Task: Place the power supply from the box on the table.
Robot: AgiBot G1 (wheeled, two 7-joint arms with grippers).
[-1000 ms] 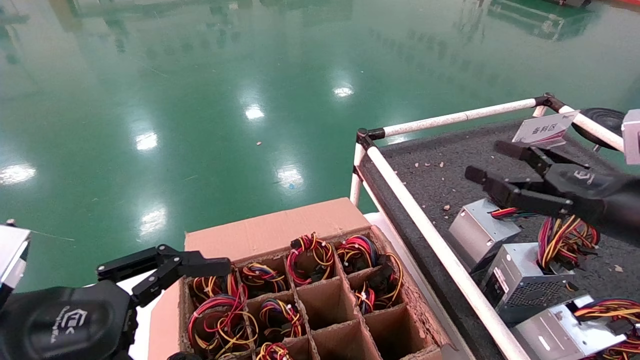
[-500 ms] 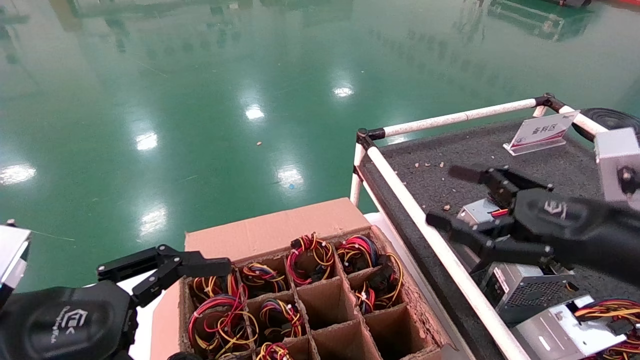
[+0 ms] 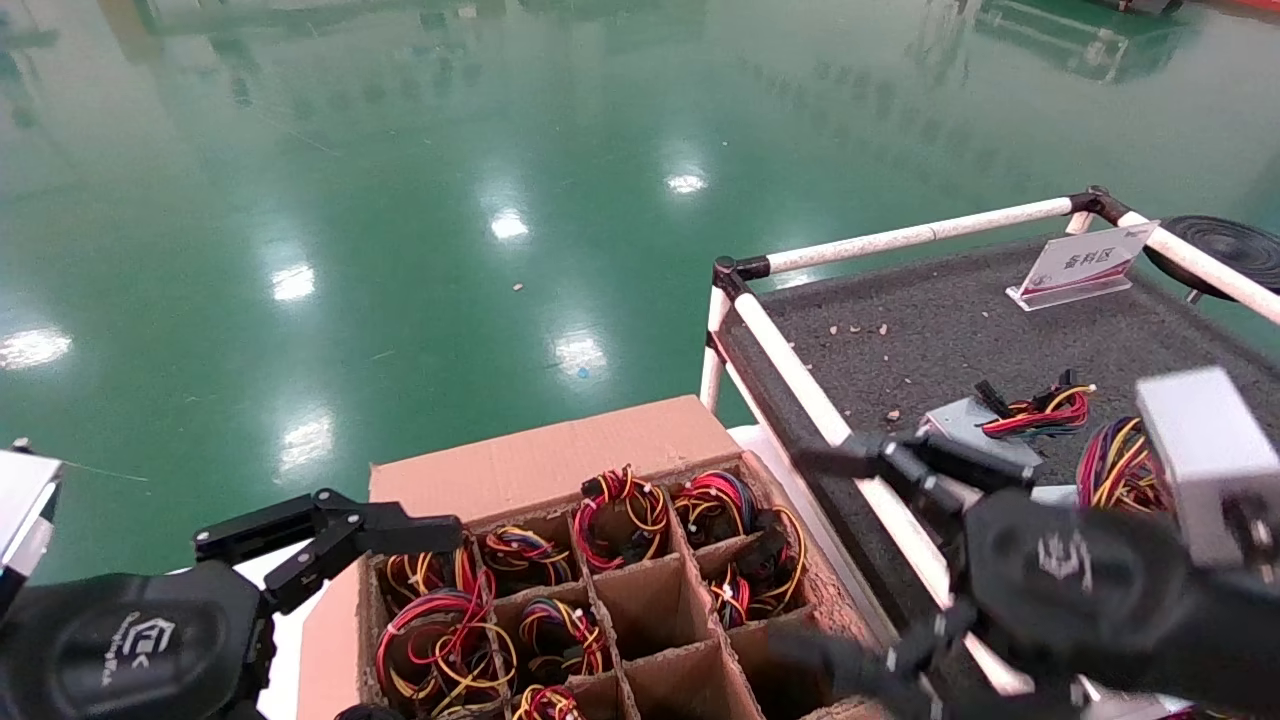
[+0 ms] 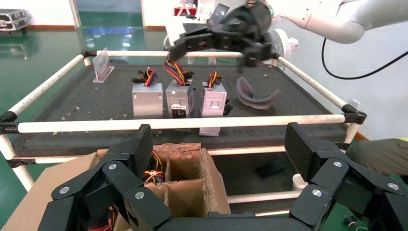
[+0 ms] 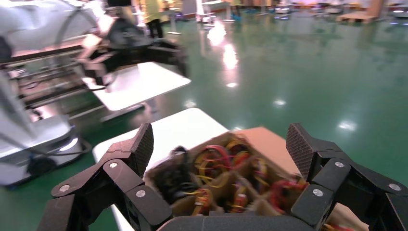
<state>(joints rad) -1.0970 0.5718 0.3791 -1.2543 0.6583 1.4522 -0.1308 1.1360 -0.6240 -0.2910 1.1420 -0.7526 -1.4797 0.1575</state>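
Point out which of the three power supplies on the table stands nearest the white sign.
The plain silver power supply at the row's end toward the sign; the middle unit and the third unit stand farther from it.

Brown box (image 3: 560, 455); red-yellow wire loops (image 3: 615, 500); dark grey speckled table (image 3: 930, 320), white rails (image 3: 900, 237); green floor (image 3: 400, 150).

Power supply (image 3: 968, 428): plain silver-grey metal cuboid with looped red, yellow and black wires, lying on the table (image 3: 960, 310), a dark speckled top framed by white rails. Box (image 3: 560, 465): brown cardboard carton, left of the table, its frayed grid cells holding wire bundles.
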